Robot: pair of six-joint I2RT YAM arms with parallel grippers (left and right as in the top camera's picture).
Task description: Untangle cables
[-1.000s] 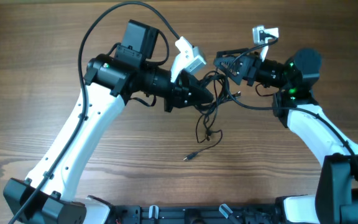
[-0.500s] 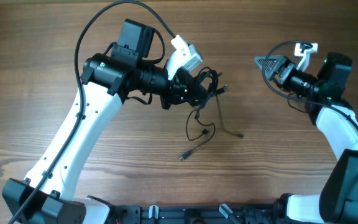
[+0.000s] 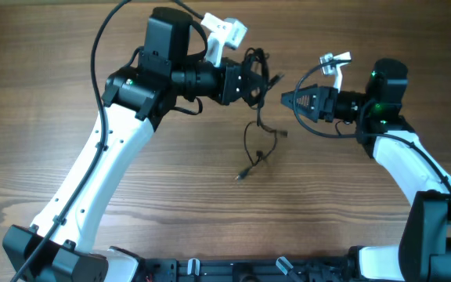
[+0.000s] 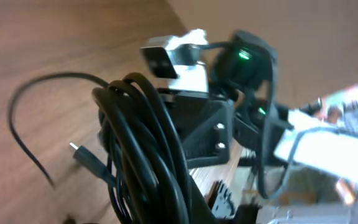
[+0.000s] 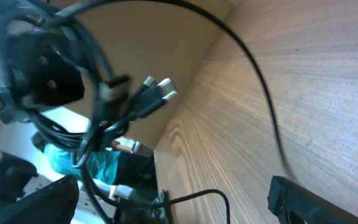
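The cables are a knotted bundle of thin black cords. My left gripper is shut on it and holds it above the table at the back centre. Loose strands hang down to the wood and end in a small plug. In the left wrist view the bundle fills the jaws and hides them. My right gripper is open and empty, just right of the bundle and apart from it. In the right wrist view its fingers are wide apart, and the plug tips hang ahead.
The wooden table lies under everything. The left arm's thick black cable arcs over the back left. A thick black loop hangs from the right arm. The table's front edge holds the arm bases.
My right gripper, drawn back to the right half a second ago, has moved left, close to the bundle. My left gripper has carried the bundle further back; the trailing strands followed.
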